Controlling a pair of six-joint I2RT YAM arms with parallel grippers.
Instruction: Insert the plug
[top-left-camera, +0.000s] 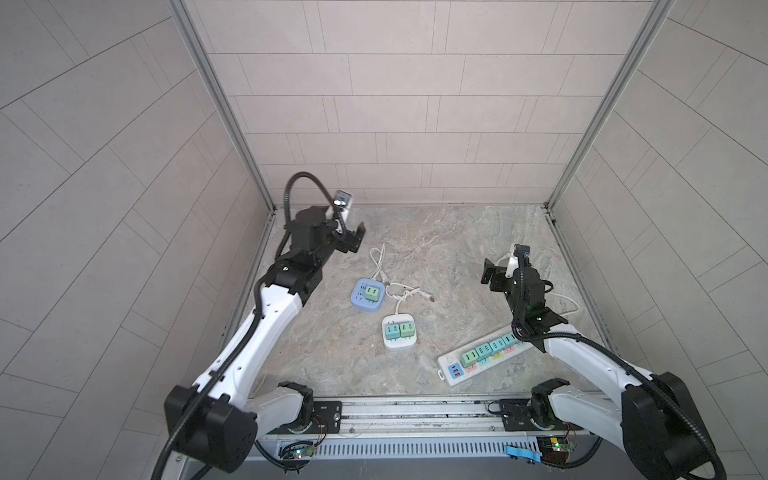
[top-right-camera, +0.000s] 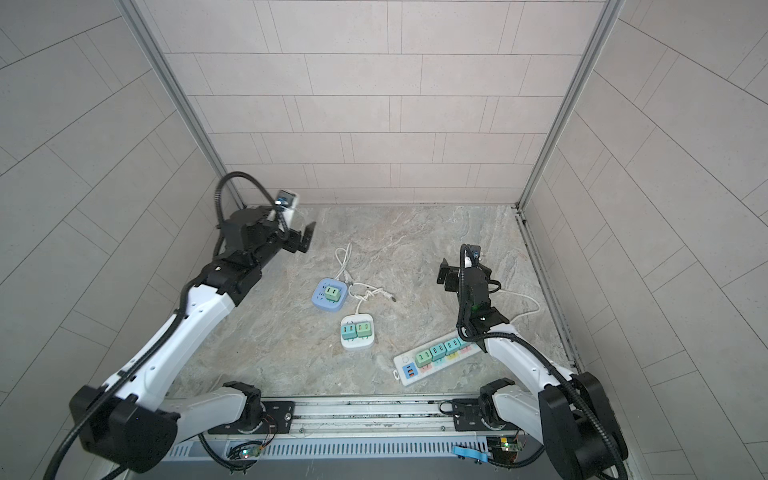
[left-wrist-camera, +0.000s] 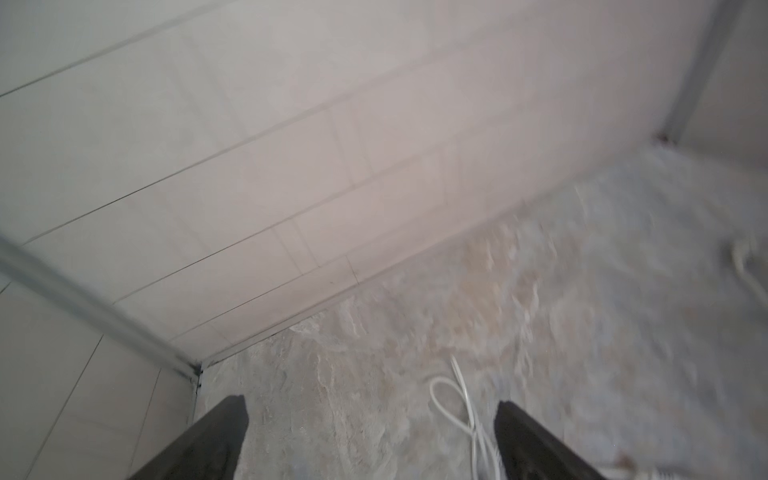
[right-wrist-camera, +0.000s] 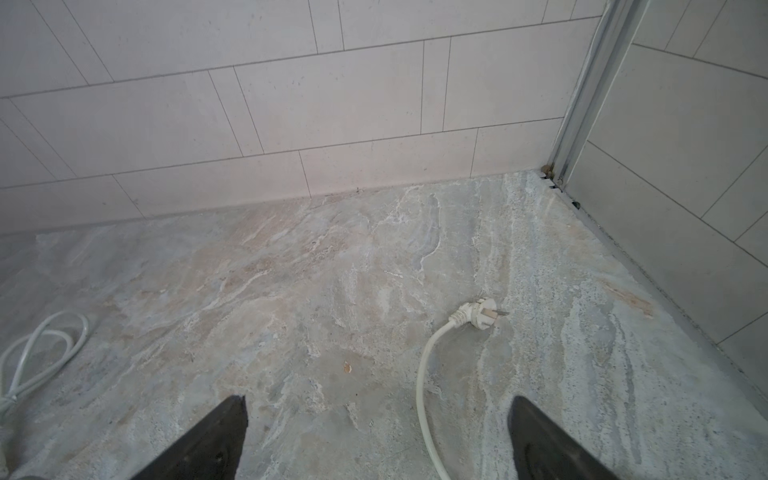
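A green plug (top-left-camera: 369, 293) sits in the blue square socket (top-left-camera: 356, 301) mid-floor in both top views. Two more plugs, teal and green (top-left-camera: 399, 330), sit in the white square socket (top-left-camera: 401, 343). Several green plugs (top-left-camera: 484, 351) fill the long white power strip (top-left-camera: 451, 368). My left gripper (top-left-camera: 352, 240) (left-wrist-camera: 372, 415) hangs open and empty above the back-left corner. My right gripper (top-left-camera: 490, 272) (right-wrist-camera: 378, 409) is open and empty above the floor, behind the strip. The strip's own white wall plug (right-wrist-camera: 478, 316) lies loose on the floor ahead of the right gripper.
White cords (top-left-camera: 380, 257) loop behind the square sockets, and one loose end (top-left-camera: 428, 296) lies to their right. The strip's cord (right-wrist-camera: 422, 374) runs between the right fingers' line of sight. Tiled walls (top-left-camera: 395, 124) close in on three sides of the stone floor (top-left-camera: 436, 249).
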